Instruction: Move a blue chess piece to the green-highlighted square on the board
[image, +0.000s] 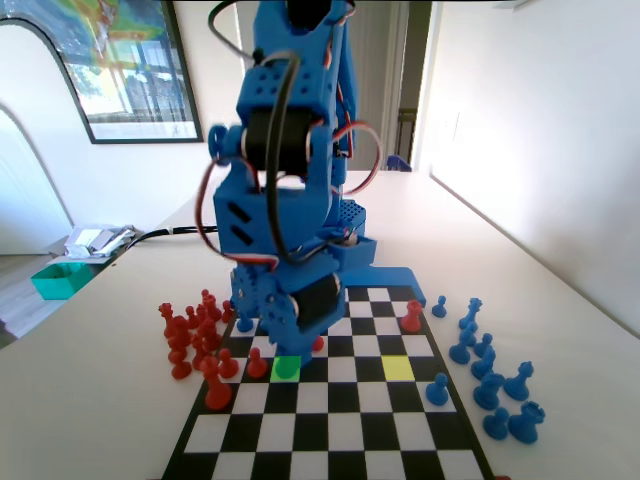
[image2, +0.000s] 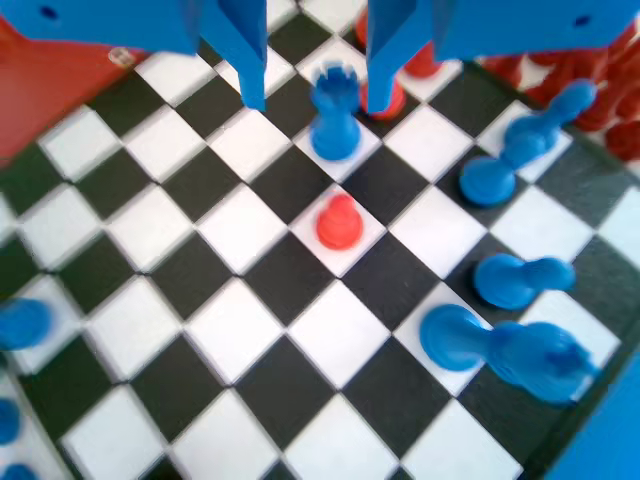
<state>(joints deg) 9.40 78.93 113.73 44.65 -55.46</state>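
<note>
Glossy chequered board (image2: 250, 300) is seen below the spread-open gripper (image2: 312, 100); between its tapered jaws a notch-topped blue piece (image2: 335, 120) stands, a rounded red pawn (image2: 339, 222) at six o'clock. The green-highlighted square (image: 287, 367) lies beneath the arm.

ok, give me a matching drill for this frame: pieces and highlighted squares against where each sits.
Things:
1. blue rook
2. red pawn
3. green-highlighted square
4. yellow-highlighted square

Places:
A. fixed view, to the right, nothing on it
B. wrist view, between the open jaws of the gripper
C. wrist view, alone on a white square, just below the rook in the picture
D. fixed view, to the left, right under the gripper

Pairs: 1-B, 2-C, 3-D, 4-A
</note>
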